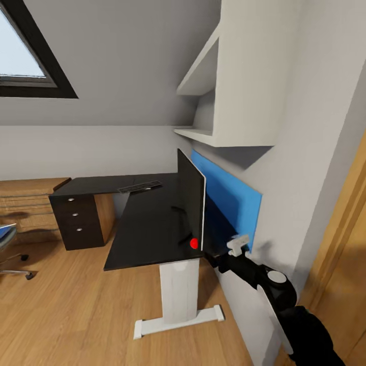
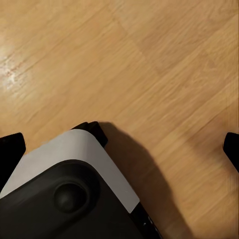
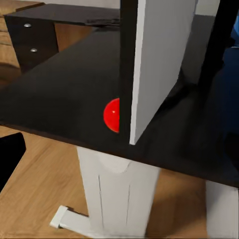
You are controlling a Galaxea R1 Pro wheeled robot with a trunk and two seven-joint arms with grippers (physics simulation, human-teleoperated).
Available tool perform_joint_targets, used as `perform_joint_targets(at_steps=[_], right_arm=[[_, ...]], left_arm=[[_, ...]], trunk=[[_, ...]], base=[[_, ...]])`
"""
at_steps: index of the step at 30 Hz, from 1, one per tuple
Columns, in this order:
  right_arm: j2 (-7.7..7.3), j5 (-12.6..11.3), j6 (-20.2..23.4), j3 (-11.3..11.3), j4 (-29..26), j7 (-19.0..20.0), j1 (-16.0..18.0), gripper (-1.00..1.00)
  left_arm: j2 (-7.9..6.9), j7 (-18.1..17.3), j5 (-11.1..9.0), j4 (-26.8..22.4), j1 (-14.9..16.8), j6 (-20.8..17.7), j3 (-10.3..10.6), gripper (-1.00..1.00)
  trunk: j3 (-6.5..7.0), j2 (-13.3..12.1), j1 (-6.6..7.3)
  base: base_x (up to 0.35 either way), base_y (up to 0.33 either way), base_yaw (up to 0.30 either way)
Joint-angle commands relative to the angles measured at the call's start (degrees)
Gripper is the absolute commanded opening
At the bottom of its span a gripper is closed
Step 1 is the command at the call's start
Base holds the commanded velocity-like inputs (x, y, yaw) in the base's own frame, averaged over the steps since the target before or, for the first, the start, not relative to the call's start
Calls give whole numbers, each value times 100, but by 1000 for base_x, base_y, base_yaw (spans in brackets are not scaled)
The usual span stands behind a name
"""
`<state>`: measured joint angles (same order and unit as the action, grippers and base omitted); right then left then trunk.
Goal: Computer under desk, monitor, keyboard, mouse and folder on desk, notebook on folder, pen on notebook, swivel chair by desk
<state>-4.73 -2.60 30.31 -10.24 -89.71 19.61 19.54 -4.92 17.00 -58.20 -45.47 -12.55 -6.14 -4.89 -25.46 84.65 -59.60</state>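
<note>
Monitor [image 1: 192, 203] upright on the desk [image 1: 147, 229], seen edge-on, black front and red dot [image 1: 193, 243] facing the open room, light grey back toward the blue back panel [image 1: 229, 201], stand foot resting on the glossy top just ahead of the right gripper [image 1: 238, 246]. Right gripper raised at the desk's near end, just behind the monitor's lower corner, between screen and panel; black fingers visible from the head camera but too small to judge, so cannot tell whether spread or pressed together, and no contact with the screen confirmed. Left gripper [image 2: 119, 144] hanging low over the wood floor [image 2: 149, 59] beside the robot's own base [image 2: 64, 189], 2 dark fingertips far apart at the frame edges, so spread wide and holding nothing. Keyboard [image 1: 139, 187] lying flat on the far wing of the top, well beyond the right gripper and well apart from the monitor. Likely risk: a forward push from the right arm tipping the thin screen face-down or sliding its foot toward the near edge, given the narrow stand. Little room for the arm, hemmed by panel and wall, with white wall shelves [image 1: 208, 101] overhead. Dark drawer unit [image 1: 77, 218] under the far wing; swivel chair [image 1: 7, 249] off to the left, something blue on its seat, probably the folder.
</note>
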Motion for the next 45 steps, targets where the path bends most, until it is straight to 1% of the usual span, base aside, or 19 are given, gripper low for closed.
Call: perform_joint_targets(at_steps=[1,2,3,4,5,8,9,15,18,20,23,24,26,27,29,36,41,42,45], right_arm=[[1,14,38,-107,-52,-16,-75,100],[6,58,40,-211,-86,-41,-136,100],[14,167,41,-415,-135,-174,-226,100],[18,214,42,-500,-152,-264,-259,100],[27,279,43,-633,-176,-467,-306,100],[54,337,44,-797,-191,-772,-349,100],[72,358,44,-895,-196,-943,-370,100],[97,387,45,-1089,-190,-1243,-400,100],[100,394,45,-1111,-189,-1285,-403,100],[99,395,48,-1101,-191,-1303,-405,100],[97,396,50,-1089,-193,-1310,-402,100],[96,395,52,-1084,-194,-1310,-401,100],[95,394,50,-1081,-195,-1310,-400,100],[95,395,49,-1082,-195,-1311,-400,100],[94,393,46,-1084,-214,-1311,-399,100],[95,392,50,-1082,-228,-1311,-402,100],[95,392,47,-1078,-230,-1311,-400,100],[95,392,46,-1077,-230,-1311,-399,100],[95,392,45,-1077,-230,-1311,-399,100]], left_arm=[[0,27,-34,-17,-2,-27,-3,100],[0,26,-34,-17,-2,-29,-3,100],[8,25,-34,-16,-2,-28,-3,100],[15,24,-32,-16,-2,-28,-3,100],[29,24,-31,-15,-2,-28,-3,100],[40,25,-33,-15,-2,-28,-1,100],[45,26,-33,-18,-2,-29,0,100],[32,-7,4,-66,10,-44,39,100],[-9,-126,87,-125,87,-88,150,100],[-38,-257,163,-217,286,-201,255,100],[-63,-321,218,-274,535,-450,312,100],[-96,-344,241,-285,722,-622,331,100],[-143,-377,254,-289,886,-747,344,100],[-172,-392,256,-292,957,-793,348,100],[-314,-451,239,-324,1255,-988,359,100],[-464,-471,180,-335,1693,-1381,319,100],[-522,-465,171,-286,2127,-1612,306,100],[-530,-460,171,-253,2304,-1702,279,100],[-520,-460,170,-223,2515,-1781,203,100]], trunk=[[-5,4,0],[-5,4,0],[-5,4,0],[-5,4,0],[-5,4,0],[-5,4,0],[-5,4,0],[-5,4,0],[-5,4,0],[-5,4,0],[-5,4,0],[-5,4,0],[-5,4,0],[-5,4,0],[-5,4,0],[-5,4,0],[-5,4,0],[-5,4,0],[-5,4,0]], base=[[-1,265,0],[-1,269,0],[0,275,0],[0,277,0],[0,280,0],[0,282,0],[0,284,0],[23,286,0],[96,294,0],[122,298,0],[132,300,0],[139,301,0],[141,301,0],[143,301,0],[147,301,0],[151,301,0],[156,302,0],[163,302,0],[166,302,0]])
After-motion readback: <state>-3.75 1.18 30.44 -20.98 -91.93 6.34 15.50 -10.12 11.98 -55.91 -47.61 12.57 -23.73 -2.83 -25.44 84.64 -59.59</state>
